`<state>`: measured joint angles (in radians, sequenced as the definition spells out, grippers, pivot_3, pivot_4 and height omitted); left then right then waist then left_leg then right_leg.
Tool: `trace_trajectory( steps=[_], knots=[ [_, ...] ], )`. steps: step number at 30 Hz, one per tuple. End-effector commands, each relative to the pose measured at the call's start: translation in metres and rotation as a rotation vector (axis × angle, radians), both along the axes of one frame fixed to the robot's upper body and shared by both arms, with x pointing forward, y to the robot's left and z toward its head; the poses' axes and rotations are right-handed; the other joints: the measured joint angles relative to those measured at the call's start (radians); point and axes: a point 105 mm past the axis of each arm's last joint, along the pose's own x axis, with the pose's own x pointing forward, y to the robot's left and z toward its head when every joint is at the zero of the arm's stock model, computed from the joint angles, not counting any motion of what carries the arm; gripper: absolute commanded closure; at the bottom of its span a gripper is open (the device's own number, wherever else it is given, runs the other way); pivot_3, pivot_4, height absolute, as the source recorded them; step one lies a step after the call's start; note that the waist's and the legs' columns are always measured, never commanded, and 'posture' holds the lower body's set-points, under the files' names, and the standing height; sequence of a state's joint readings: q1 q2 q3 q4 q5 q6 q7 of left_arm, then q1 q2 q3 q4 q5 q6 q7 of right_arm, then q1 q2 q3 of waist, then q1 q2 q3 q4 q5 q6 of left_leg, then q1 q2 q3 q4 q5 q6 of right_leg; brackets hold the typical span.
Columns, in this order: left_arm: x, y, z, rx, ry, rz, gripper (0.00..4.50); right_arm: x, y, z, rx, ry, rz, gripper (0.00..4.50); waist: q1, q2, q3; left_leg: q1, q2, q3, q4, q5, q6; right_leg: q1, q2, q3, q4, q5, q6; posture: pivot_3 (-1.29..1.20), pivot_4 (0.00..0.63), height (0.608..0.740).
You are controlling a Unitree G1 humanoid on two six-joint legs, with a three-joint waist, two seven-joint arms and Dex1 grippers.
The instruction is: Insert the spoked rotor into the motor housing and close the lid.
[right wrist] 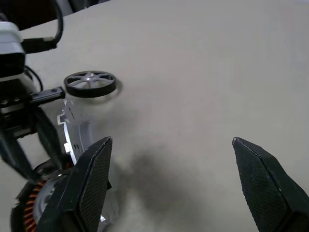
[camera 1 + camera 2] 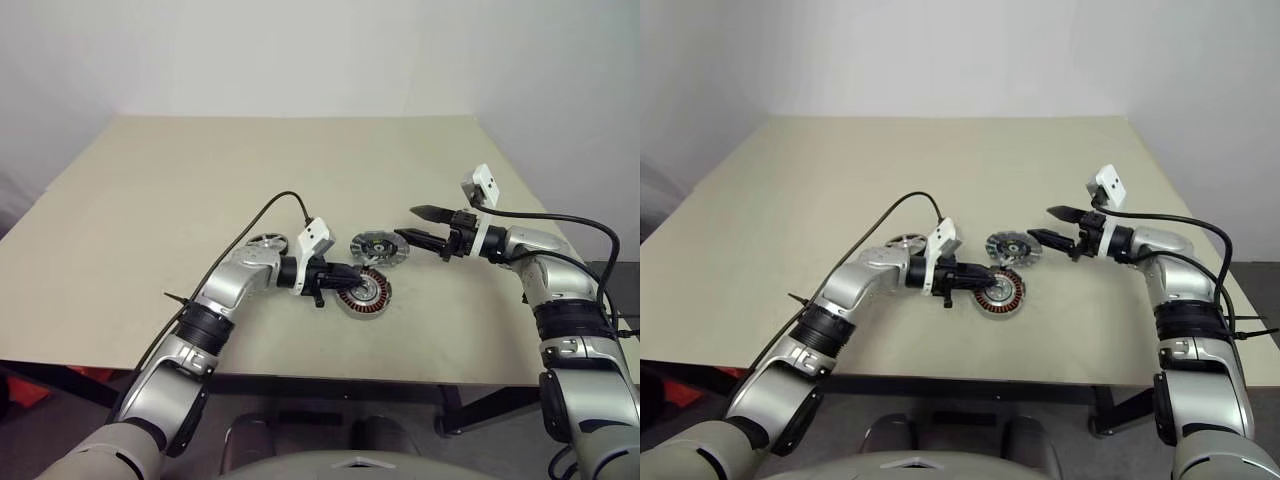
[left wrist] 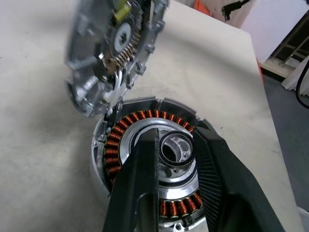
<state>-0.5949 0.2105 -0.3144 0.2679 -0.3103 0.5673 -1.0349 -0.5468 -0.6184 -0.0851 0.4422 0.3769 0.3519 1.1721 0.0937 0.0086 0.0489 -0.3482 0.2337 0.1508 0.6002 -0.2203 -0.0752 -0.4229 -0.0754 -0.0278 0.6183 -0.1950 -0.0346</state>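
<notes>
The motor housing [image 2: 363, 291] is lying nearest the front edge of the table [image 2: 150, 180], roughly midway along it, copper windings facing up. The left gripper [image 2: 352, 275] is reaching in from the robot's left with its fingers [image 3: 145, 188] closed on the housing; in the left wrist view, one finger is sitting on one side of the small centre ring and the other on the opposite side, with the ring's open hole between them. Judged from this, the grip is serving to steady the housing so that a part can be dropped in.

Just beyond the housing, the lid [image 2: 378, 246] is standing partly tilted, its lower edge touching or nearly touching the housing rim. It looks tethered there by short wires, which would explain its position.

The right gripper [image 2: 420, 226] is hovering beside the lid on the robot's right with its jaws spread wide and holding nothing, apparently positioned for a later pick.

The spoked rotor [image 2: 267, 243] is lying flat on the table behind the left forearm, well apart from the housing and not yet inserted.

Count: one housing, one lid, one rotor, two grippers.
</notes>
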Motion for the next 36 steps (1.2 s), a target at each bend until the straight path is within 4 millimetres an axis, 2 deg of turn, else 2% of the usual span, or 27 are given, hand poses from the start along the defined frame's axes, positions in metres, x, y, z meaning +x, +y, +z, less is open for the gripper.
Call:
trace_trajectory(
  steps=[1, 7, 15, 23, 25, 28, 36],
  knots=[
    [0.003, 0.000, 0.010, -0.007, -0.033, -0.017, 3.78, -0.006, -0.003, 0.021, 0.022, -0.064, 0.013, 0.00, 0.003, 0.000, 0.000, 0.000, 0.000, 0.000, 0.000, 0.000, 0.000, 0.000, 0.000, 0.000, 0.000, 0.000, 0.000, 0.00, 0.000, 0.740],
    [0.003, -0.003, 0.011, -0.009, -0.029, -0.030, 3.78, -0.005, -0.009, 0.020, 0.010, -0.059, -0.024, 0.00, 0.002, 0.000, 0.000, 0.000, 0.000, 0.000, -0.001, 0.000, 0.000, 0.000, 0.000, 0.000, -0.001, 0.000, 0.000, 0.00, 0.000, 0.740],
    [0.000, -0.011, 0.010, -0.011, -0.025, -0.056, 3.78, -0.001, -0.006, 0.023, 0.008, -0.074, -0.027, 0.00, 0.002, 0.000, 0.000, 0.000, -0.001, 0.000, -0.002, 0.000, 0.000, 0.000, 0.000, 0.000, -0.002, 0.000, 0.000, 0.00, 0.000, 0.740],
    [-0.001, -0.010, 0.008, 0.006, -0.059, -0.084, 3.78, 0.001, -0.005, 0.025, 0.008, -0.085, -0.032, 0.00, 0.002, 0.000, 0.000, 0.000, -0.001, 0.000, -0.002, 0.000, 0.000, 0.000, 0.000, 0.000, -0.003, 0.000, 0.000, 0.00, 0.000, 0.740],
    [-0.001, -0.009, 0.008, 0.007, -0.066, -0.086, 3.05, 0.001, -0.005, 0.025, 0.007, -0.087, -0.037, 0.00, 0.002, 0.000, 0.000, 0.000, -0.001, 0.000, -0.002, 0.000, 0.000, 0.000, -0.001, 0.000, -0.003, 0.000, 0.000, 0.00, 0.000, 0.740],
    [0.006, -0.008, 0.010, -0.002, -0.061, -0.036, 2.22, 0.002, -0.005, 0.025, 0.007, -0.088, -0.037, 0.00, 0.002, 0.000, 0.000, 0.000, -0.001, 0.000, -0.003, 0.000, 0.000, 0.000, 0.000, 0.000, -0.003, 0.000, 0.000, 0.00, 0.000, 0.740],
    [0.012, -0.003, 0.021, -0.056, -0.062, 0.021, 2.22, 0.005, -0.001, 0.027, 0.012, -0.095, -0.032, 0.00, 0.002, 0.000, 0.000, 0.000, -0.001, 0.000, -0.003, 0.000, 0.000, 0.000, 0.000, 0.000, -0.003, 0.000, 0.000, 0.00, 0.000, 0.740]
  ],
)
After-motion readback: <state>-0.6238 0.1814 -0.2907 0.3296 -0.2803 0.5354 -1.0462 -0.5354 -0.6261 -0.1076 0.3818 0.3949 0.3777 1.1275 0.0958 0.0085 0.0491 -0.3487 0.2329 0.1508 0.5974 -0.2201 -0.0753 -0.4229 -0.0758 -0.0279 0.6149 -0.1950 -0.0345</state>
